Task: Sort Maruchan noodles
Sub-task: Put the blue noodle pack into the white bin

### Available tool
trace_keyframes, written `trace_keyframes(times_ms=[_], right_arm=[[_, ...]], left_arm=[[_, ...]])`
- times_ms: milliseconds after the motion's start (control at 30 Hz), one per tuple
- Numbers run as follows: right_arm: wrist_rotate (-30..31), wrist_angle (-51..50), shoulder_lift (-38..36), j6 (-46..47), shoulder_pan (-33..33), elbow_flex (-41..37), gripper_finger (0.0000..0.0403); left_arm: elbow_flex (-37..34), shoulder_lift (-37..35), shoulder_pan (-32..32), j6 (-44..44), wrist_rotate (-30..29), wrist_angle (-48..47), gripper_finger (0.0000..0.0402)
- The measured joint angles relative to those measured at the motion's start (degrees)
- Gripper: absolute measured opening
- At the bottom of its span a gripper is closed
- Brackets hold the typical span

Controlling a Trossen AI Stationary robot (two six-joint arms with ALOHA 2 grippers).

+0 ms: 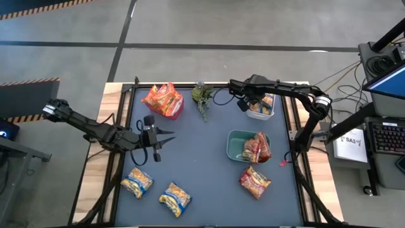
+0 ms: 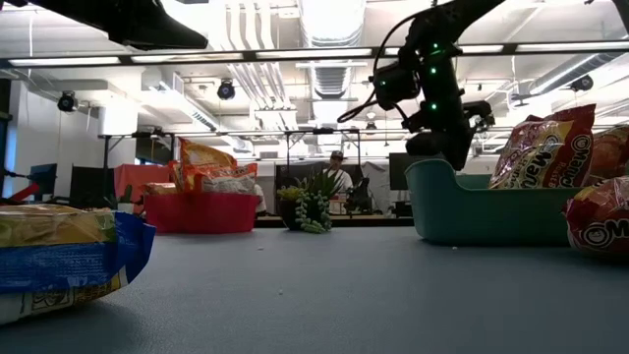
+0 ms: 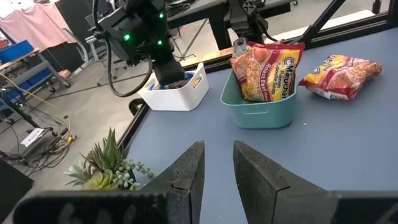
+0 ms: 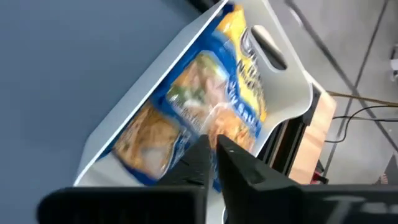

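Note:
My right gripper [image 4: 213, 146] is shut, slanting down over the white bin [image 1: 261, 106] at the table's far right. A yellow-and-blue noodle packet [image 4: 205, 106] lies in that bin under the fingertips; I cannot tell whether they touch it. My left gripper [image 3: 219, 155] is open and empty above the table's left middle [image 1: 166, 140]. Orange packets [image 1: 163, 99] stand in a red bin at the far left. Red packets [image 1: 256, 149] lean in the teal bin [image 1: 239, 144]. One red packet [image 1: 255, 180] and two yellow-and-blue packets [image 1: 137, 182] [image 1: 175, 198] lie flat on the table.
A small green plant [image 1: 202, 99] stands at the far edge between the red and white bins. Open blue tabletop lies in the middle between the two arms. Black frame rails run along the table's left and right sides.

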Motion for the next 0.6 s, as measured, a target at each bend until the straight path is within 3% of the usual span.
trace_keyframes(times_ms=[400,600], right_arm=[[2.50,14.37,0.03,-3.26,-2.06,-6.23,0.0009],[1.91,16.03,0.05,-2.79,-2.29,-9.16,0.0009]], left_arm=[[0.00,0.00,0.02,-0.44,0.02,-0.42,0.0068],[0.00,0.00,0.02,-0.66,0.02,-0.39,0.0068]])
